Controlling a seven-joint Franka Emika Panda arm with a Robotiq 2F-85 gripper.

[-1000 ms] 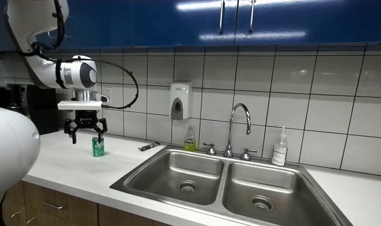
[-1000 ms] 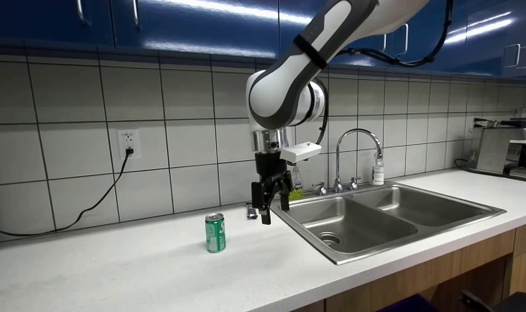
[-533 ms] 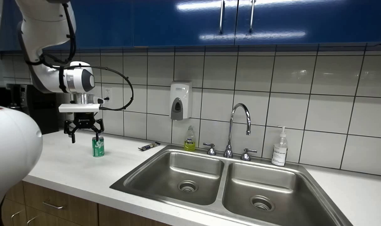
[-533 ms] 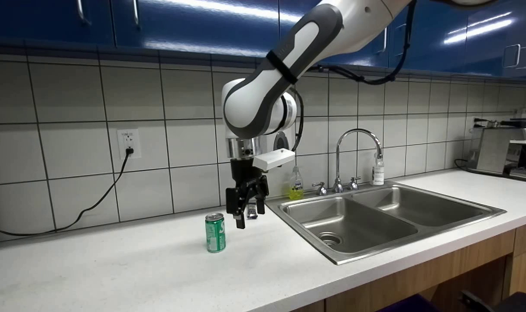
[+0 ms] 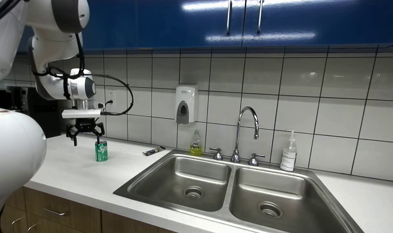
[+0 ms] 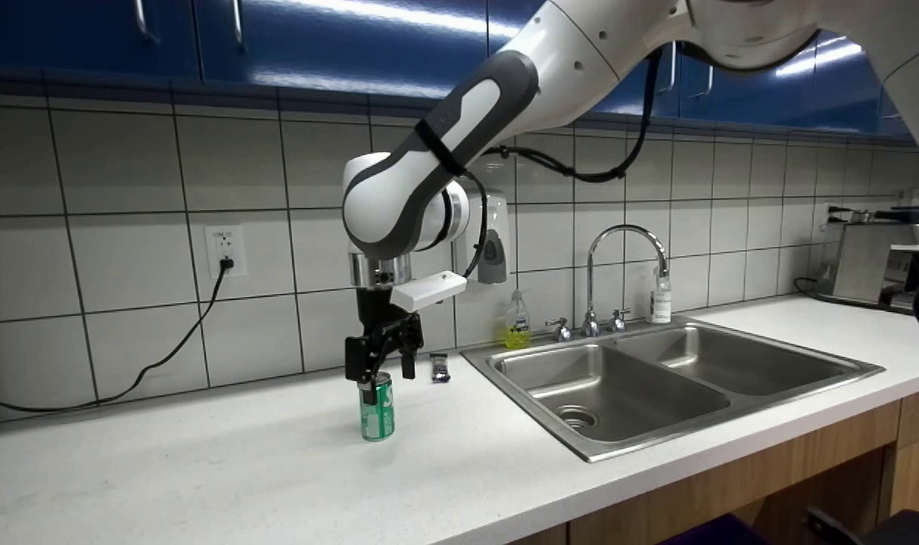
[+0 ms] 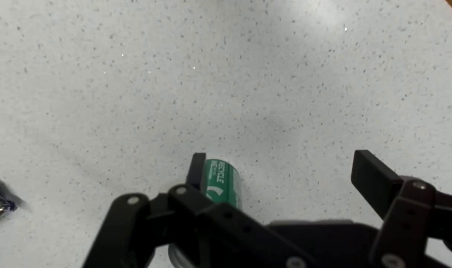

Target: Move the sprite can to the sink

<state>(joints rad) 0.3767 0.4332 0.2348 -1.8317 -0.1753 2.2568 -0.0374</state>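
The green sprite can (image 5: 101, 152) stands upright on the white counter, left of the sink (image 5: 229, 191) in that exterior view. It also shows in an exterior view (image 6: 381, 418), partly covered by a finger. The stainless double-basin sink is on the right there (image 6: 539, 409). My gripper (image 5: 86, 141) is open and empty, with its fingertips around the height of the can's top. In the wrist view the gripper (image 7: 280, 162) has its left finger overlapping the can (image 7: 222, 180), which sits off-centre. The finger and linkage hide much of the can; touching or apart cannot be told.
A wrapped bar (image 5: 154, 150) lies between the can and the sink. A yellow soap bottle (image 5: 196, 145), the chrome faucet (image 5: 238, 136) and a white soap bottle (image 5: 288, 155) stand along the sink's back. A dispenser (image 5: 186, 103) hangs on the tiled wall.
My open gripper has moved toward the can, leftward in one of the exterior views, and now overlaps the can's top there. The can has not moved.
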